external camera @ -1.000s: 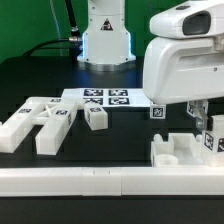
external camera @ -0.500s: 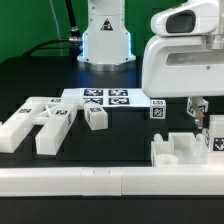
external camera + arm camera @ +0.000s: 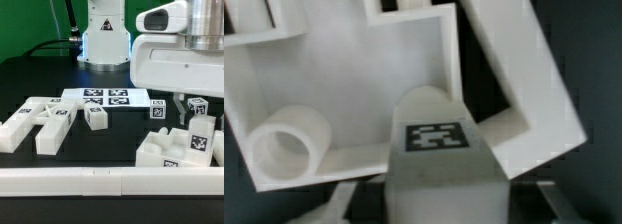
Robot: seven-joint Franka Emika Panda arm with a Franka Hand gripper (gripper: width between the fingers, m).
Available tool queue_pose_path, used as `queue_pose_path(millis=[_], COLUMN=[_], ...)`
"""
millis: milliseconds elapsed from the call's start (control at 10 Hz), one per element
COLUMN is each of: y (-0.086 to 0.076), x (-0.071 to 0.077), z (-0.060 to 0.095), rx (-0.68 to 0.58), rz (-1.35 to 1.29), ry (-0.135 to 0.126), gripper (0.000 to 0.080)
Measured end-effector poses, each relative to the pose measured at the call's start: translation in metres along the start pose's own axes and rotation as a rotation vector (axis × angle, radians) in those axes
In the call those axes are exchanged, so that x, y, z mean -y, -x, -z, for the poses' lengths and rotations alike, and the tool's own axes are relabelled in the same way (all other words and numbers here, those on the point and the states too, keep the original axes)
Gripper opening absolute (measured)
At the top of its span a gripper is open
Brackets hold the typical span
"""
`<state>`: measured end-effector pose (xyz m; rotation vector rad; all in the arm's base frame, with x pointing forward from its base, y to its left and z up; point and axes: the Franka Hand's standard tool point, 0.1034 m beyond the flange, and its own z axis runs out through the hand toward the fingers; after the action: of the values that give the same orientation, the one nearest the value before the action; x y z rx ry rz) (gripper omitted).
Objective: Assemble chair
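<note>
My gripper [image 3: 188,108] hangs low at the exterior view's right, shut on a white chair leg [image 3: 441,160] with a square tag on its face. In the exterior view this tagged leg [image 3: 201,136] stands tilted against the blocky white seat part [image 3: 165,152] near the front rail. Seen from the wrist, the leg runs out from between the jaws over the seat part's white frame [image 3: 331,80] and a round peg [image 3: 287,150]. The fingertips show on both sides of the leg.
Flat white chair pieces [image 3: 35,122] lie at the exterior view's left, with a small tagged block [image 3: 96,117] beside them. The marker board [image 3: 105,98] lies behind. Two more tagged blocks [image 3: 158,110] [image 3: 197,103] sit near the gripper. A white border rail [image 3: 100,180] runs along the front.
The gripper has moved toward the exterior view's left, now shut on the leg. The seat part has shifted left and turned with it.
</note>
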<state>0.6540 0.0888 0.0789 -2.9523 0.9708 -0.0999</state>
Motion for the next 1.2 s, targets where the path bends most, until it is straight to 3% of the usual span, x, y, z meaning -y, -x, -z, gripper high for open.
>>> queue_pose_path(millis=[200,400,500,600,700,800,1200], y=[-0.002,-0.001,0.002,0.006,0.01,0.011,0.012], x=[-0.003,-0.003,-0.004,-0.018,-0.034,-0.038,-0.038], z=[0.0,0.001,0.007,0.014,0.02,0.022,0.018], rx=[-0.002,-0.004,-0.01,-0.01,-0.004,-0.005,-0.007], rz=[-0.036,-0.021,0.068,0.147,0.167,0.152,0.19], ry=[0.009,0.008,0.002,0.001,0.006,0.006,0.007], gripper=[0.0291,0.0556,0.0556,0.063,0.0644,0.0644,0.0648])
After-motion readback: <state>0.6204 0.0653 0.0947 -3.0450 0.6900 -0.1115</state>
